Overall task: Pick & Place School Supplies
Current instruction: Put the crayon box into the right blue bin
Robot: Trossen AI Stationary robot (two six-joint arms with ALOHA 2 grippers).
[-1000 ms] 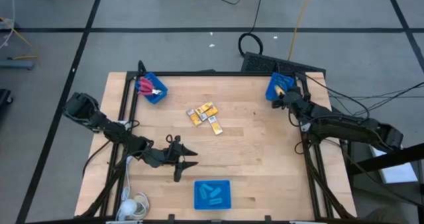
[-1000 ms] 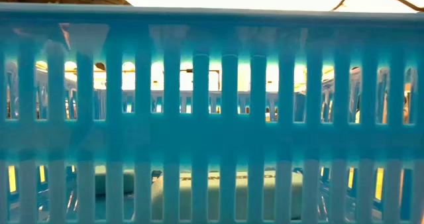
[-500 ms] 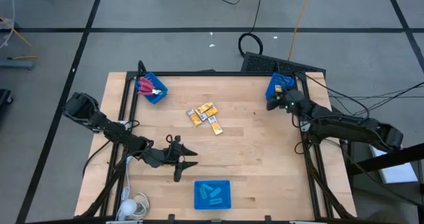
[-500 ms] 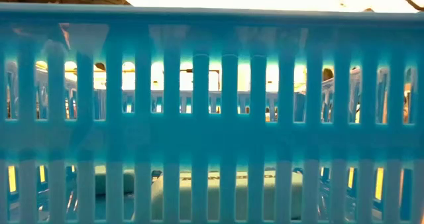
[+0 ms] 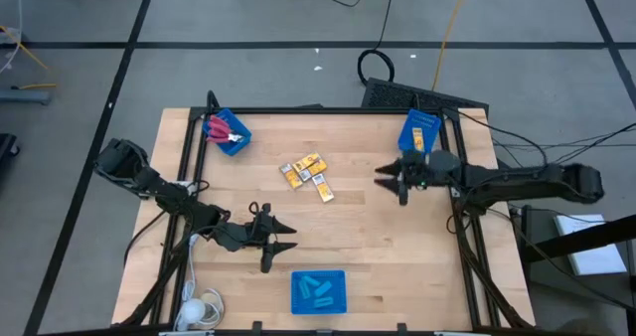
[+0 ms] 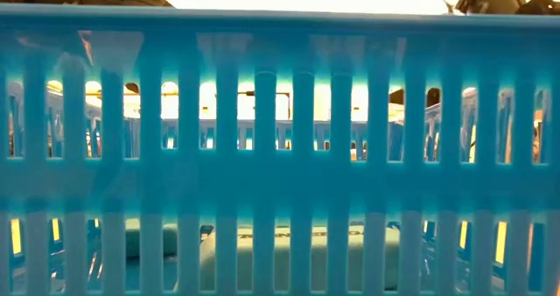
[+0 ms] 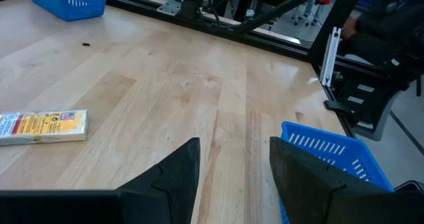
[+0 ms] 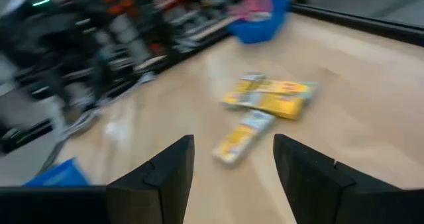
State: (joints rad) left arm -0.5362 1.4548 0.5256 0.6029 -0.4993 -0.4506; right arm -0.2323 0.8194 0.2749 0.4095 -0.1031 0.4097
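Several yellow-orange packs (image 5: 306, 172) lie in a loose heap near the table's middle; the right wrist view shows the packs (image 8: 265, 98) ahead of my fingers. Red-handled scissors (image 5: 221, 130) lie in the far-left blue bin (image 5: 232, 142). Light-blue oblong pieces (image 5: 318, 289) lie in the near blue bin (image 5: 295, 303). My right gripper (image 5: 389, 176) is open, over the table right of the packs and apart from them. My left gripper (image 5: 285, 239) is open, well above the table's near-left part, holding nothing; one pack (image 7: 41, 126) shows in its wrist view.
A third blue bin (image 5: 418, 129) with a yellow pack inside stands at the far-right corner. The low view is filled by the near bin's slotted wall (image 6: 280, 112). Black rails frame the table (image 5: 378, 227); cables lie on the floor beyond.
My right gripper has swung from the far-right bin toward the table's left and slightly nearer, ending over the wood right of the packs, turned to face them. The left arm has kept still.
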